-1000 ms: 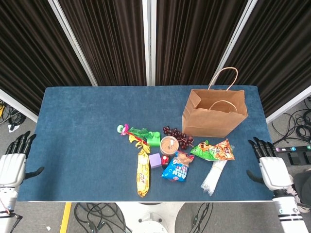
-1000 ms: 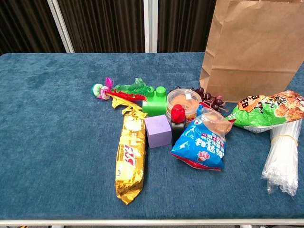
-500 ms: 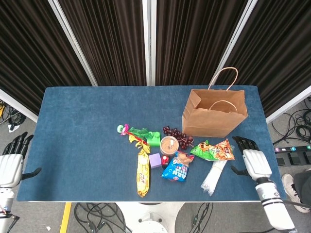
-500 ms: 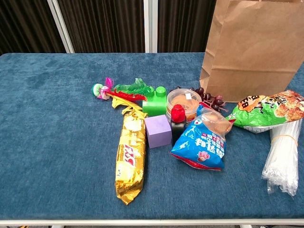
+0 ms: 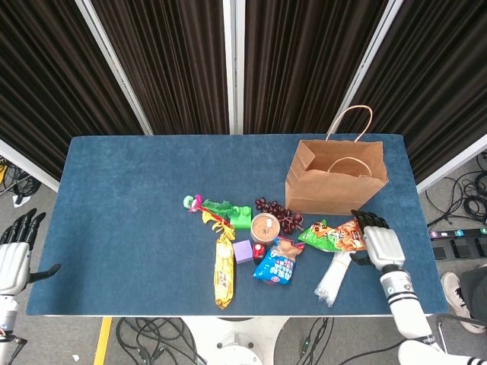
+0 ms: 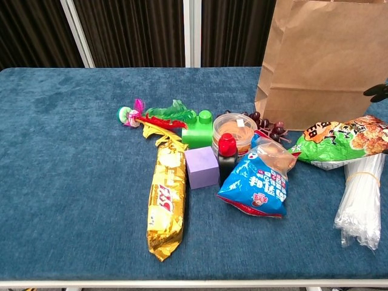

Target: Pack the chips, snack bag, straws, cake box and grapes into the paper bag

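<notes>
Nearest you, the gold chips bag [image 6: 165, 203] lies lengthwise near the front edge, with the straws [image 5: 335, 275] bundled at front right. Your right hand [image 5: 378, 242] hovers just beside the straws and the green-orange snack bag [image 5: 333, 236], fingers spread, holding nothing. Your left hand [image 5: 14, 251] sits off the table's left edge, fingers apart, empty. Mid-table: blue snack bag [image 6: 257, 185], purple block [image 6: 202, 167], round cake box [image 6: 234, 133]. Grapes [image 5: 278, 212] lie just behind it. Paper bag [image 5: 335, 179] stands upright and open at back right.
</notes>
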